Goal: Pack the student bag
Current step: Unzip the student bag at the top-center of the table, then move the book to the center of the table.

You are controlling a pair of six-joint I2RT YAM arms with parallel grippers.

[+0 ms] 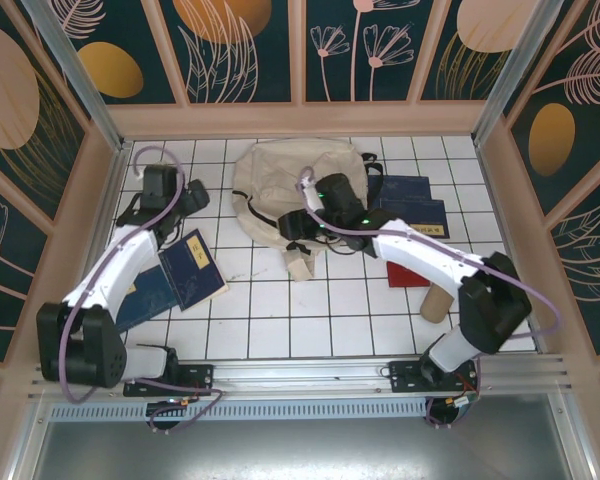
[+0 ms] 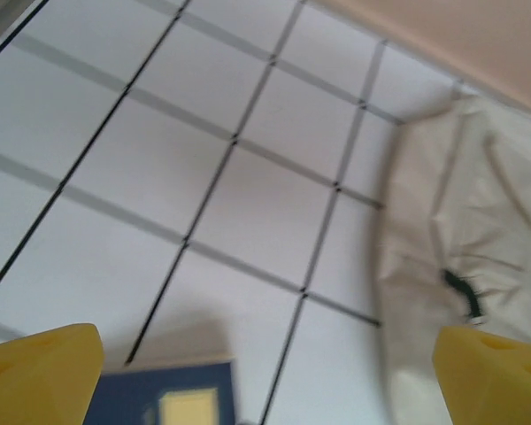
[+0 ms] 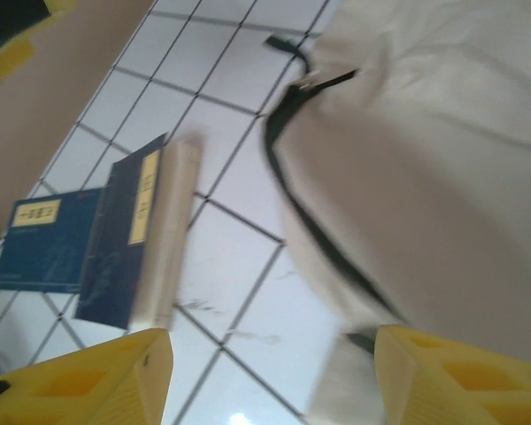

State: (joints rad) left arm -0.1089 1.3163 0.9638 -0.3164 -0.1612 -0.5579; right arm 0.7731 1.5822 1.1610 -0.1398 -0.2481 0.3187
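Large cream canvas student bag (image 1: pixel 280 180), dark-zippered: far centre of white tiled tabletop (image 1: pixel 280 320), long axis roughly left to right. Right fingers (image 3: pixel 460 372), spread and empty, hang over its near edge, nearer than left fingers (image 2: pixel 44 376), wide apart and empty off its left side. Navy books (image 3: pixel 128 239) alongside: cream labels unreadable.

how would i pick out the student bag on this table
Start at the white tiled table and look to its back middle, just before the rear wall. The large cream soft canvas backpack with dark zipper lines lies slumped there, with navy blue books on the tiles nearby. It is the only soft, pale, rumpled thing and far bigger than the flat dark books.
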